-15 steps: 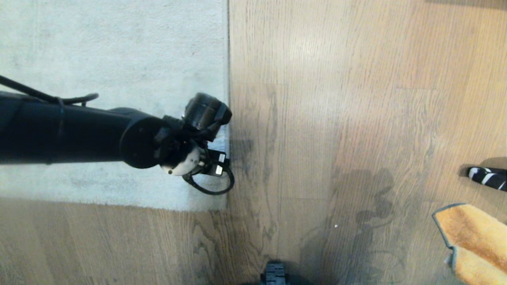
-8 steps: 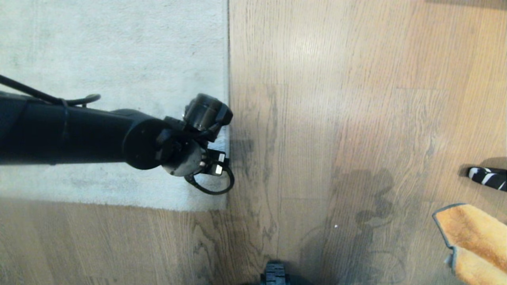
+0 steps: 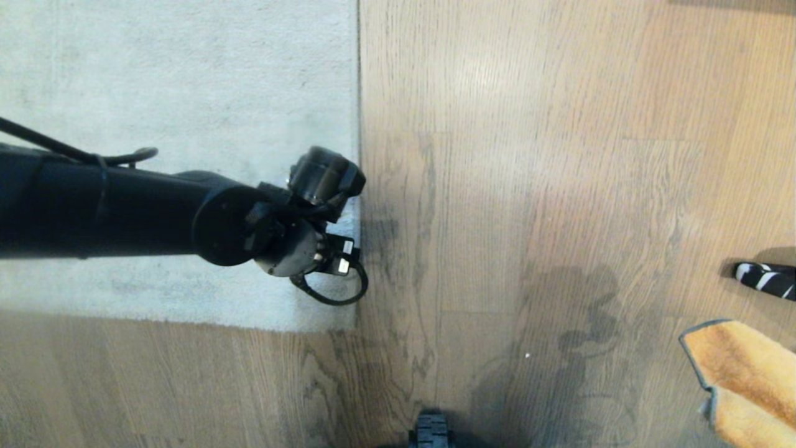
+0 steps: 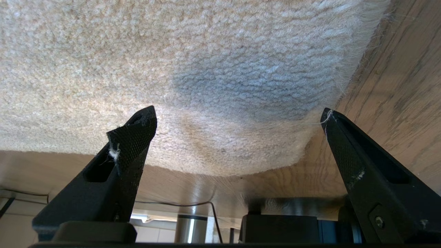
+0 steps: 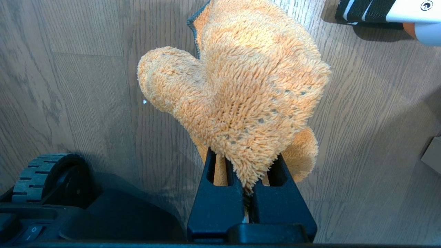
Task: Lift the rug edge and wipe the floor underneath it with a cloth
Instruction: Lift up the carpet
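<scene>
The light grey-beige rug point(image 3: 174, 93) lies flat on the brown wood-grain floor point(image 3: 528, 186). Its straight rug edge point(image 3: 358, 93) runs down to a corner point(image 3: 353, 325). My left arm reaches across the rug, its wrist point(image 3: 311, 218) over that edge near the corner. My left gripper point(image 4: 237, 115) hangs open just above the rug edge point(image 4: 341, 86), one finger point(image 4: 132, 144) over the pile and the other point(image 4: 351, 151) over bare floor point(image 4: 396, 86), holding nothing. My right gripper point(image 5: 246, 162) is shut on the fluffy orange cloth point(image 5: 241, 86), which shows at the lower right point(image 3: 746, 373).
A black-and-white striped object point(image 3: 768, 279) lies on the floor near the cloth. My base's wheel point(image 3: 431, 429) sits at the near edge and also shows beside the right gripper point(image 5: 44, 172). A metal post point(image 4: 191, 227) and a thin cable stand beyond the rug corner.
</scene>
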